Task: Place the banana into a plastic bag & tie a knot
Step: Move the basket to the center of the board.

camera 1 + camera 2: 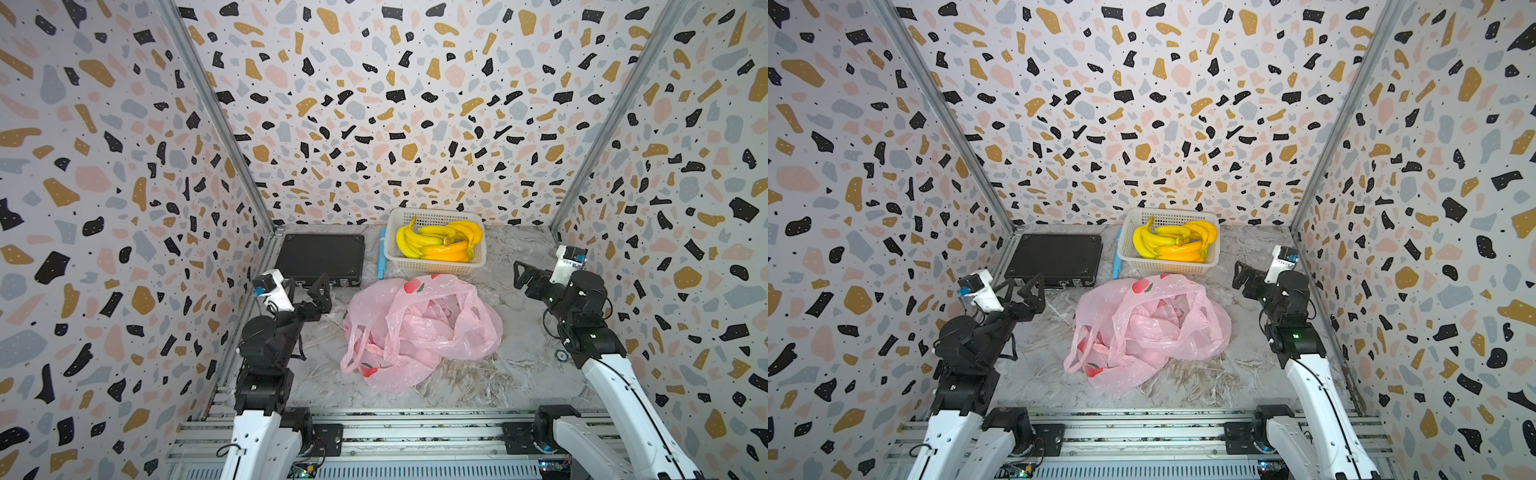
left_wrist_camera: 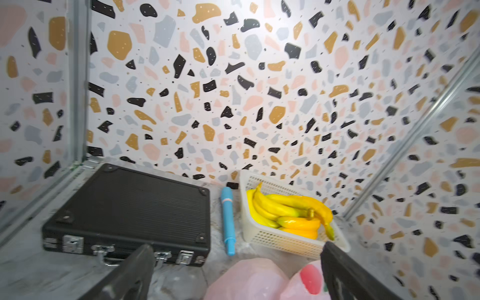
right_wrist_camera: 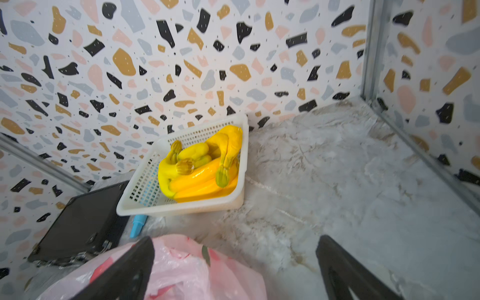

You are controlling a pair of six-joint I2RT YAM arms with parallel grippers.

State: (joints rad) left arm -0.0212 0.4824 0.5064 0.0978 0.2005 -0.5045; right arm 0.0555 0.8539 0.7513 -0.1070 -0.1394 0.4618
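**Grippers.** The left gripper is standing with its jaws spread wide and is grasping nothing. It is hovering above the table, just in front of the black case and to the left of the plastic bag. In the left wrist view its two fingers are framing the case latches and the near edge of the bag, touching neither. The right gripper is also standing wide open and empty. It is hovering over the right side of the table, apart from the bag and from the white basket.

**Task items.** The plastic bag, pink and translucent with a red fruit print, is lying crumpled at the middle of the table between the two grippers. Its handles are trailing toward the front left. Whether its mouth is open cannot be determined. The bananas are lying in bunches inside the white basket. The basket is sitting against the back wall, just behind the bag.

**Surroundings.** A blue pen is lying between the case and the basket, just beside the basket's left wall. The case is lying flat and closed in the back left corner.
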